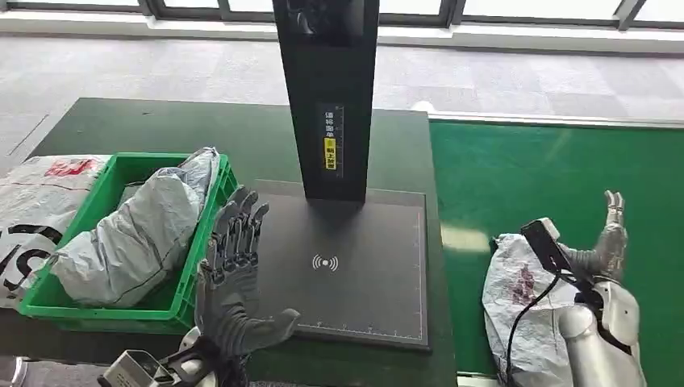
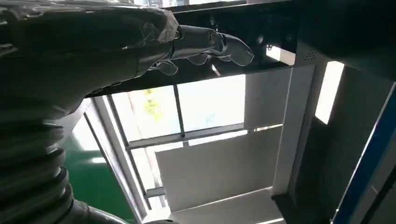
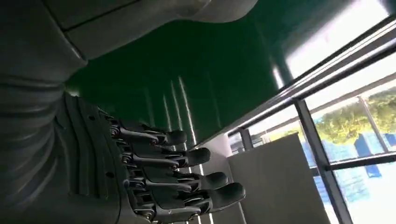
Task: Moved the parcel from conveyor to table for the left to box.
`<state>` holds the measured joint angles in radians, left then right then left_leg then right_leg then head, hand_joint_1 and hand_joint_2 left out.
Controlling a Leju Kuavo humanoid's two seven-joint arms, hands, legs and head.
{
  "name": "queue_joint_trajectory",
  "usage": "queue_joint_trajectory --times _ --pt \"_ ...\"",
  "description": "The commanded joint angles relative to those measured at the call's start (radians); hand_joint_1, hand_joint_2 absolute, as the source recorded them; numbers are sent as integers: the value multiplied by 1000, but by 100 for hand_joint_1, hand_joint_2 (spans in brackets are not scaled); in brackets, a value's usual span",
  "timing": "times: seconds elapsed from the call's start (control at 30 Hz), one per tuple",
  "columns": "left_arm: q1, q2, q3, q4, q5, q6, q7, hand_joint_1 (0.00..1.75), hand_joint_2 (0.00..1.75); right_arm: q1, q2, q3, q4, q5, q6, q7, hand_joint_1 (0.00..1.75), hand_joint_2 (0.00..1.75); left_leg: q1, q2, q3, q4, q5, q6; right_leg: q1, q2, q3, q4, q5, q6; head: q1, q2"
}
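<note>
The parcel (image 1: 520,310), a white plastic mailer with red print, lay on the green conveyor (image 1: 556,169), just beside the right hand (image 1: 606,238), which was held with fingers spread and nothing in it. The left hand (image 1: 234,274) was raised at the near edge of the table, fingers straight and apart, also holding nothing. A slip could be judged likely, since the film looked slack and crumpled and might bunch or slide under the fingers. The black cable at the right wrist hung against the parcel and might be snagged in a lift. A carry across to the dark scanner plate (image 1: 347,266) might also be blocked by the black scanner column (image 1: 327,97). One parcel was counted on the conveyor, two grey mailers (image 1: 133,234) in the single green crate (image 1: 198,282), and one more printed white bag (image 1: 36,201) beside that crate.
</note>
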<state>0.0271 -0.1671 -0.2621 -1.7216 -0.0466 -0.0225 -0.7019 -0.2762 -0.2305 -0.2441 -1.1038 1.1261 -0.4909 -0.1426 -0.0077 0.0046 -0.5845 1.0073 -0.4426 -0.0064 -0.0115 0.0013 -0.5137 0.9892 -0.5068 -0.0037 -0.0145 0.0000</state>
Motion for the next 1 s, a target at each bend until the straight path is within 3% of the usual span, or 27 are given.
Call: queue_joint_trajectory --times 0.03,0.23,0.5,0.63,1.0 --pt "-23 6 3 104 -18 -7 4 0 175 -175 -56 -48 476 66 134 117 0 175 1 -1 2 -3 1 -1 1 -1 3 -4 1 0 0 0" --pt "-39 2 14 128 -35 -12 4 0 175 -223 -38 9 639 125 267 161 0 175 1 1 1 -3 0 -1 1 1 1 -3 2 0 0 0" --pt "-32 2 16 123 -38 -10 4 0 175 -226 -24 25 662 133 299 158 0 175 0 0 -1 -1 -1 0 1 0 0 -1 0 0 0 0" --pt "-34 2 21 141 -40 -18 4 0 175 -252 -5 35 700 119 378 129 0 175 1 1 -1 -2 -1 0 1 1 0 -2 1 0 0 0" --pt "-40 1 20 148 -41 -21 4 0 175 -251 3 36 708 116 381 128 0 175 1 -1 -1 -1 0 0 1 0 0 -1 0 0 0 0"
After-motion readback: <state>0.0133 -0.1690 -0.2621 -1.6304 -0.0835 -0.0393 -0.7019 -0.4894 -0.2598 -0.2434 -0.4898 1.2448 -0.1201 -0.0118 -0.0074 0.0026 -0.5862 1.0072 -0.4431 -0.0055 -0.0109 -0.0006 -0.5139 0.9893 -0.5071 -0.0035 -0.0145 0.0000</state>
